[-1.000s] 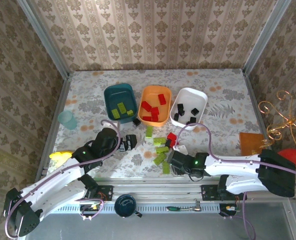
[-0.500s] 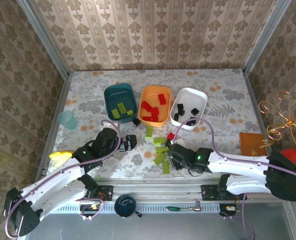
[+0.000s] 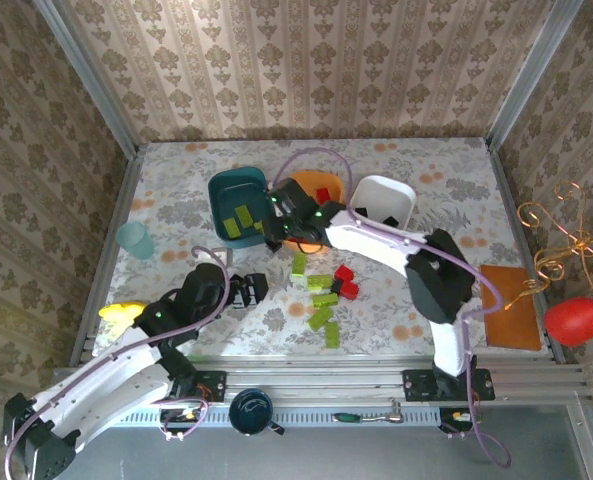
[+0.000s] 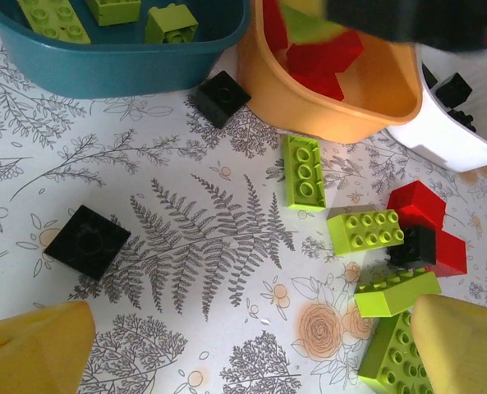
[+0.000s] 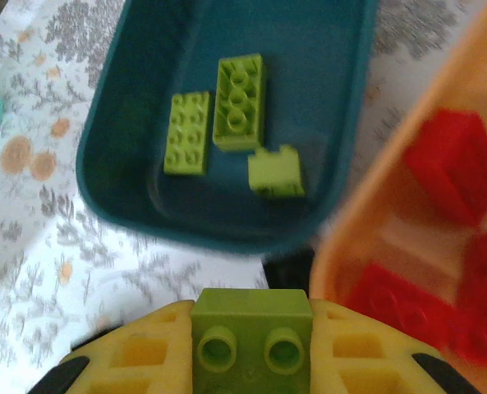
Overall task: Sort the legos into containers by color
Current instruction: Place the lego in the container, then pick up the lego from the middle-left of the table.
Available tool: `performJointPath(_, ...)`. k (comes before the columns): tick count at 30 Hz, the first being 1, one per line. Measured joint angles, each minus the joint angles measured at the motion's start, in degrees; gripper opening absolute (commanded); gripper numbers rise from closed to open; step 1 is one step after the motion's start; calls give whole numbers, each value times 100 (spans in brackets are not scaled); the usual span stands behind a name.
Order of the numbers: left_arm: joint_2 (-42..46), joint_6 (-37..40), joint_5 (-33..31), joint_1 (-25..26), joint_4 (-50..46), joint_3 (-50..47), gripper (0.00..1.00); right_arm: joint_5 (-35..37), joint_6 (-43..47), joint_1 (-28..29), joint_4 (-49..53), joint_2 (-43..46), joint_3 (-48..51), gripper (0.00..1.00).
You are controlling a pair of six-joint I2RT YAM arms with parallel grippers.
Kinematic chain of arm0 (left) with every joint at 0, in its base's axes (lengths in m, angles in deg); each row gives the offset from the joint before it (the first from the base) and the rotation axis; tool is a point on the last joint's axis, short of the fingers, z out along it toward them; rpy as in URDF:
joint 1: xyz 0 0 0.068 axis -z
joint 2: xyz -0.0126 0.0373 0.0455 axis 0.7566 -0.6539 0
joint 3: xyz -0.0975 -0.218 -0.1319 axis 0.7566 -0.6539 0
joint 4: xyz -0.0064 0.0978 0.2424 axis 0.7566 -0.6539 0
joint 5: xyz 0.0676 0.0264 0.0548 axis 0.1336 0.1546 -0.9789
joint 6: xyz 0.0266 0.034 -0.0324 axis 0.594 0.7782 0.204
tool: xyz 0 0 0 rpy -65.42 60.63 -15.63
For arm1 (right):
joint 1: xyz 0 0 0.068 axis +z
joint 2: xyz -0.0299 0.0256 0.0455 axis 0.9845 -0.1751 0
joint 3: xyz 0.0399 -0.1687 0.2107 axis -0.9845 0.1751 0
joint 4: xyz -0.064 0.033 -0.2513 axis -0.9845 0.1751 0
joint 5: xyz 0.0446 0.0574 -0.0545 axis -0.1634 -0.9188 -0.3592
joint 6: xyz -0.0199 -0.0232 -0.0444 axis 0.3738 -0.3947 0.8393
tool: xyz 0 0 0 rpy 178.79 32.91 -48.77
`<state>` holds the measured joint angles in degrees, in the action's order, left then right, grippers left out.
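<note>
The right gripper [image 5: 251, 349] is pinching a lime green brick [image 5: 251, 320], two round studs showing, near the dark teal tub [image 5: 136, 197]; the left gripper [image 4: 247, 349] is gaping wide.

Legos [image 4: 305, 171]: were lime green, red, black.
Tubs [image 4: 103, 57]: were teal, orange, white.
Worktop [image 4: 202, 238]: bore grey ferns, orange flowers.

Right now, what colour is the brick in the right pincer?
Lime green brick, clearest in right wrist view.
</note>
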<state>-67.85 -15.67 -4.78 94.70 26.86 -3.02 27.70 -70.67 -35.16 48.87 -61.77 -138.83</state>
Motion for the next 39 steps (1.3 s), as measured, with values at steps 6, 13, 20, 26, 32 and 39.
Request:
performJointPath(6, 184, -70, -17, 24, -133, -116, 100, -214, 15, -46, 496, -1274, -1836, 31)
performJointPath(13, 188, -87, -17, 24, -310, -122, 100, -450, 0, -216, 831, -1827, -2693, 67)
performJointPath(20, -39, -13, -81, -22, -479, -46, 100, -492, -9, -260, 557, -960, -1482, 69)
performJointPath(26, -1104, 234, -2, -684, -494, 284, 98, -531, -109, -236, -85, 605, 376, 69)
performJointPath(32, -2304, 439, 98, -1342, -144, 424, 87, -527, -205, -195, -658, 1770, 1867, 69)
performJointPath(39, -3416, 505, 361, -1672, 540, 490, 81, -481, -313, -173, -855, 2844, 3270, 69)
